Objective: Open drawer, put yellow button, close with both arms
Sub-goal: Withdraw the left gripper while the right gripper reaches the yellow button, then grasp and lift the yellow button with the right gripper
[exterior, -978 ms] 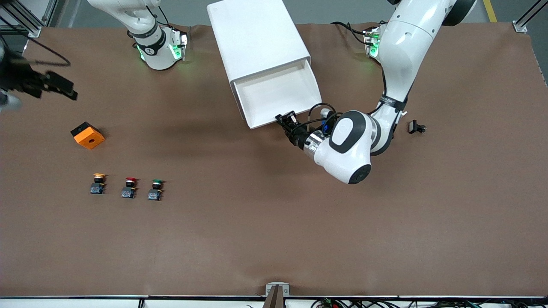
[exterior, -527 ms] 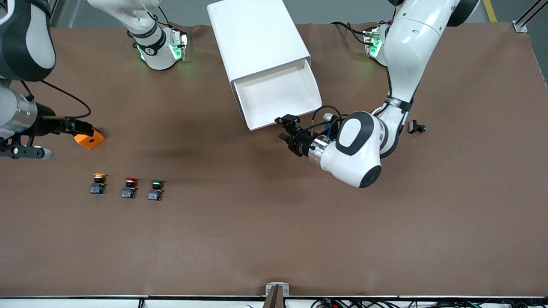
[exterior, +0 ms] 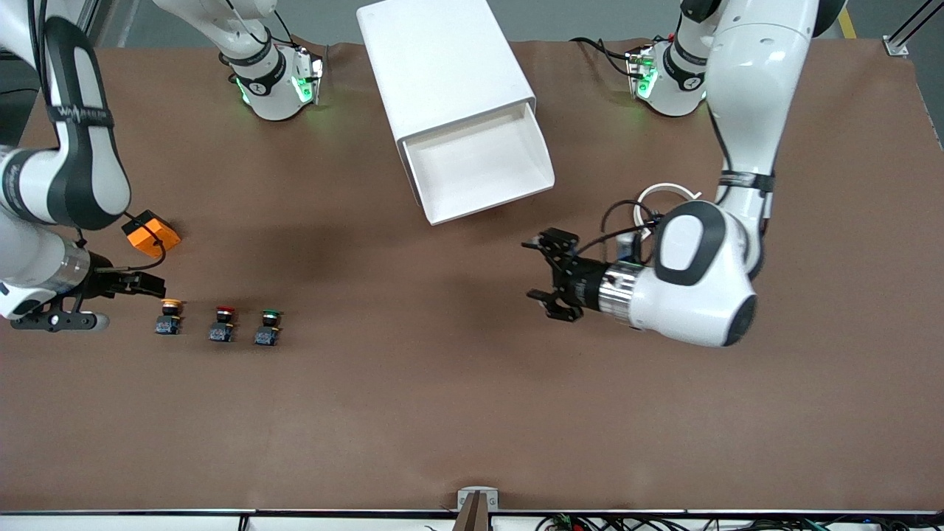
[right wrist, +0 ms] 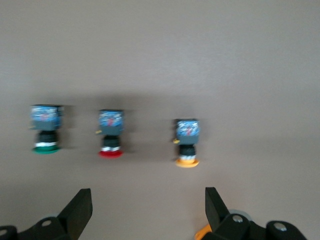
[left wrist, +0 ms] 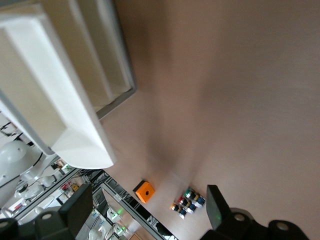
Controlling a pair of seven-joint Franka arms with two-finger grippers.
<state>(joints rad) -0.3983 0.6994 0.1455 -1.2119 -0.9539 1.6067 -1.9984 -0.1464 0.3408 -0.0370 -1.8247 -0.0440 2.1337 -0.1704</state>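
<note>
The drawer (exterior: 483, 164) is open. The right gripper (exterior: 151, 284), jaws wide and empty, hovers by the yellow button (exterior: 169, 316); drop straight onto its cap. The left gripper (exterior: 549, 276), open and empty too, moves away from the drawer

Orange cube (exterior: 151, 234) w/ round hole, near the right arm's end of the table. Red-capped button (exterior: 223, 323) and green-capped button (exterior: 268, 327) side by side, nearer the front camera than the cube.

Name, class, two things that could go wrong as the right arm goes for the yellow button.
1. The yellow button lies in a tight row with the red button and green button; the open right pincer could knock its neighbour.
2. The drawer stands open; the left pincer, open nearby, may bump it.
</note>
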